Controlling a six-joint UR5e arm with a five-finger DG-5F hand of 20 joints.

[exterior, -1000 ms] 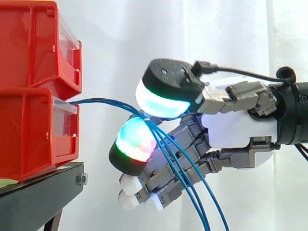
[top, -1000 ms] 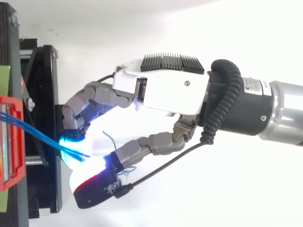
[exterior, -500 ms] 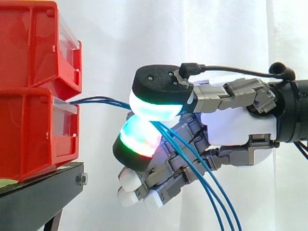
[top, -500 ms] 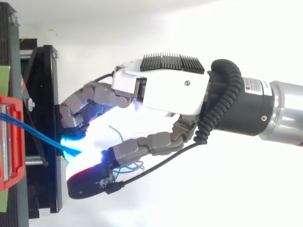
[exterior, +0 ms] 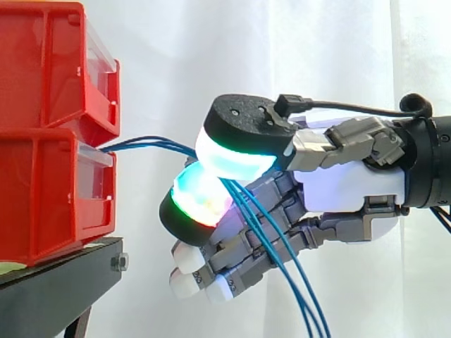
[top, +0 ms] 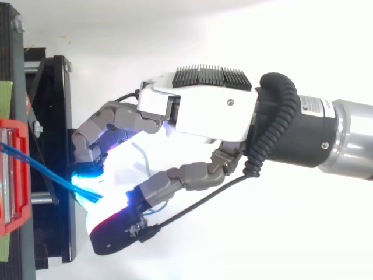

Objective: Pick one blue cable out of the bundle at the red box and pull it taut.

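The white curtain (exterior: 296, 56) was the biggest thing in the side view, just a plain backdrop behind everything. Next up, the arm (top: 332, 137) came in from the right, and from above you could see its grey and black wrist section lying level. Two red bins sat stacked at the left, the upper red bin (exterior: 49, 63) on top of the lower red bin (exterior: 42, 190), both on the black stand (exterior: 56, 282).

The hand (exterior: 352, 186) was just off the front of the bins, not touching them, with its fingers curled toward them. It was closed in a pinch: two big glowing fingertips (exterior: 236, 151) were pressed together, one over the other, and the blue cables (exterior: 151, 144) ran right in between them. The other fingers were tucked in underneath, with their small white tips pointing down and to the left.

The cables came out of the front of the lower bin near its clear label holder, arced across the short gap to the pinch, then hung down past the folded fingers and out of the bottom of the view. I counted about three strands. Honestly couldn't tell whether the pads had all of them or just one. The stretch between bin and hand bowed a little rather than running dead straight.
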